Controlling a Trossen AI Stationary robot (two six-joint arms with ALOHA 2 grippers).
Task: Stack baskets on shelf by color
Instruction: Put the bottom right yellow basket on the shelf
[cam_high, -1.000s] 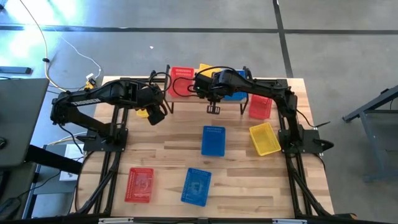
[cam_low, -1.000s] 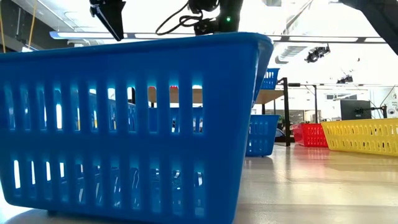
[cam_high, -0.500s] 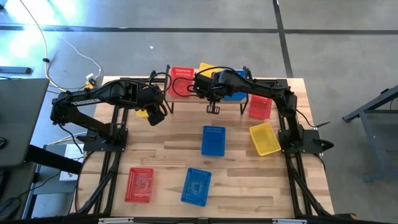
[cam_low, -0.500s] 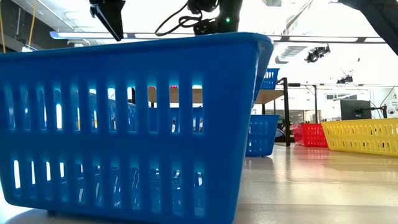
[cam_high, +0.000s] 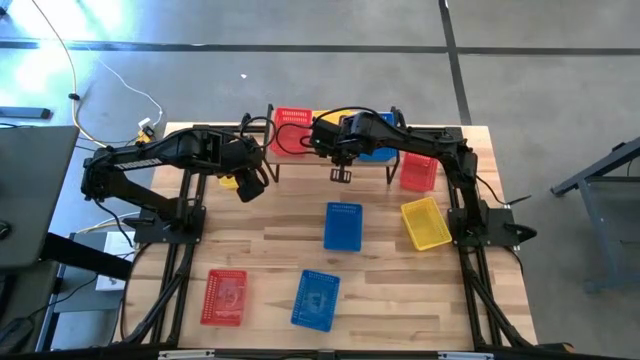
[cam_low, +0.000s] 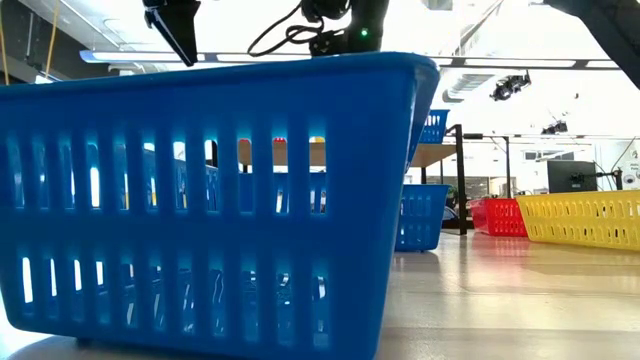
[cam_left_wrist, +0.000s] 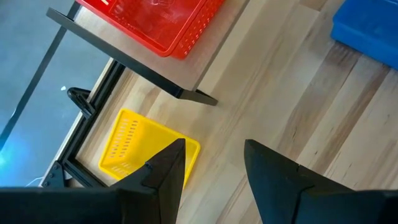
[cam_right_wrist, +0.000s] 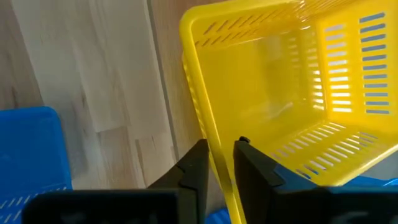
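The shelf (cam_high: 312, 158) stands at the table's far middle. A red basket (cam_high: 291, 129) sits on its left end and a blue one (cam_high: 380, 152) toward its right end. Between them is a yellow basket (cam_high: 329, 107), mostly hidden under my right arm. My right gripper (cam_right_wrist: 219, 155) is opening to let go of this yellow basket (cam_right_wrist: 280, 93). My left gripper (cam_high: 250, 186) is open and empty, above the table just left of the shelf's front left leg. A second yellow basket (cam_left_wrist: 144, 151) lies on the table below it. My right gripper is parted around the yellow basket's side wall at its rim (cam_right_wrist: 214, 146), one finger inside the basket and one outside, coming from above. The basket looks tilted over the shelf top. I cannot tell whether its base rests on the shelf.
On the table lie a blue basket (cam_high: 343, 225) at the middle, a yellow one (cam_high: 425, 222) and a red one (cam_high: 418, 170) to the right, and a red one (cam_high: 224, 296) and a blue one (cam_high: 316, 298) near the front. The front blue basket (cam_low: 200, 200) fills the low view.
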